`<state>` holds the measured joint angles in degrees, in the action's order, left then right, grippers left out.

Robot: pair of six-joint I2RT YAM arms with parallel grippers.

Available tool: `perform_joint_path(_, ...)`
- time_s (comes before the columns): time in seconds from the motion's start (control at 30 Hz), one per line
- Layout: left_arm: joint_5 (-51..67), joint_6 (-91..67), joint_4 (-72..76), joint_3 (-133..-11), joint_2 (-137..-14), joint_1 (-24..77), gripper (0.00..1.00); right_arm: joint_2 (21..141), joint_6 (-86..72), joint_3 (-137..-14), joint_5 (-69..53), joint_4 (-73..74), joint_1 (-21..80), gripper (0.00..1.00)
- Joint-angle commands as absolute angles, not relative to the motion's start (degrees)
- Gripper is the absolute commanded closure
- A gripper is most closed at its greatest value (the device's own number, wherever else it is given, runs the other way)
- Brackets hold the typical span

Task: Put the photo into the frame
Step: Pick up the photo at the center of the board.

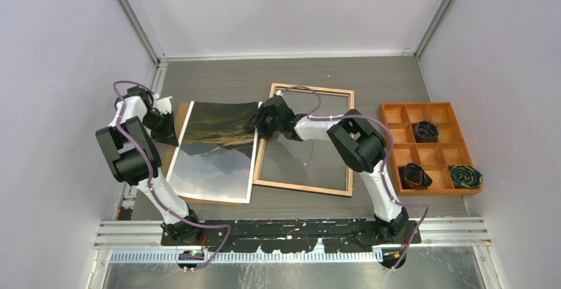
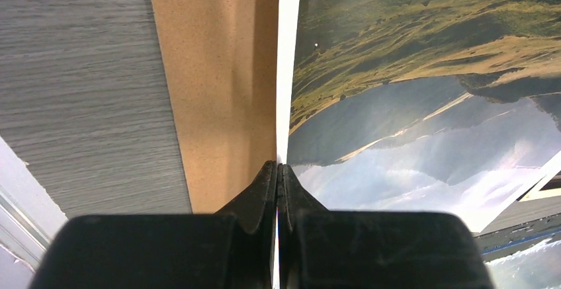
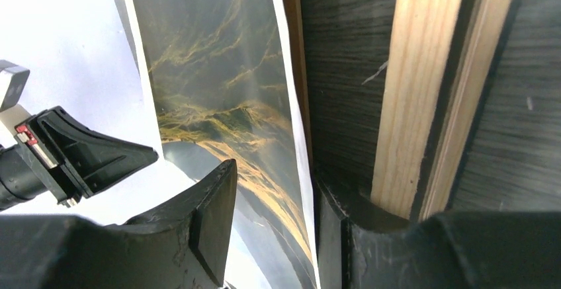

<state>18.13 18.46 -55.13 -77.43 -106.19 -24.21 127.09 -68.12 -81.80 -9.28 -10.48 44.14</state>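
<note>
the left hand (image 2: pixel 276 171) pinches the photo's (image 1: pixel 221 145) white edge, holding it up off the brown board (image 1: pixel 177 133); the right hand (image 3: pixel 274 188) stands spread around the opposite edge, beside the frame (image 1: pixel 301 188), probably to grip it.

On my feed there's a plain brown backing board (image 2: pixel 218 90) lying flat on the left side of the grey wood-grain counter (image 1: pixel 218 81). Well off to the right sits an orange compartment tray (image 1: pixel 399 134). One dark tangled bundle (image 1: pixel 425 130) is near its middle, a second bundle (image 1: pixel 415 175) and a third bundle (image 1: pixel 465 176) with blue-yellow bits along its near edge. Can't tell what they are.
</note>
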Motion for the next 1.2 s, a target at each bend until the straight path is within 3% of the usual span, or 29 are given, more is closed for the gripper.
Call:
perform_joint_path(0.0, 19.6, 18.7, -55.9, -77.6, -107.0, -23.7, 1.00, 122.6, -68.6, -80.3, -10.8, -12.5, 44.5, 0.54)
perform_joint_path(0.1, 19.2, 18.6, -55.7, -77.6, -107.4, -23.6, 0.99, 122.1, -68.6, -80.3, -11.2, -12.9, 44.5, 0.64)
perform_joint_path(0.23, 18.2, 18.7, -55.8, -78.0, -107.3, -23.6, 0.95, 121.0, -68.5, -81.4, -12.5, -13.2, 44.2, 0.87)
perform_joint_path(0.4, 16.4, 18.7, -55.9, -79.3, -105.4, -23.6, 0.83, 117.8, -67.1, -83.5, -15.0, -13.3, 43.1, 0.99)
perform_joint_path(0.5, 15.1, 18.8, -57.0, -80.7, -104.3, -23.6, 0.73, 115.1, -66.7, -84.2, -18.6, -13.5, 41.5, 0.99)
perform_joint_path(0.63, 14.4, 19.5, -57.9, -81.9, -102.4, -23.6, 0.66, 107.7, -58.7, -84.2, -20.4, -6.8, 38.2, 0.99)
perform_joint_path(0.8, 14.4, 21.0, -58.7, -82.4, -100.6, -23.6, 0.62, 94.7, -40.8, -88.3, -15.8, 18.6, 32.4, 0.99)
perform_joint_path(0.97, 14.1, 21.2, -57.7, -81.0, -99.7, -23.6, 0.61, 85.3, -23.2, -101.2, 2.3, 46.5, 28.8, 0.99)
perform_joint_path(1.17, 14.5, 20.9, -57.6, -80.3, -98.0, -23.6, 0.61, 77.7, -12.9, -111.8, 22.0, 60.1, 29.7, 0.99)
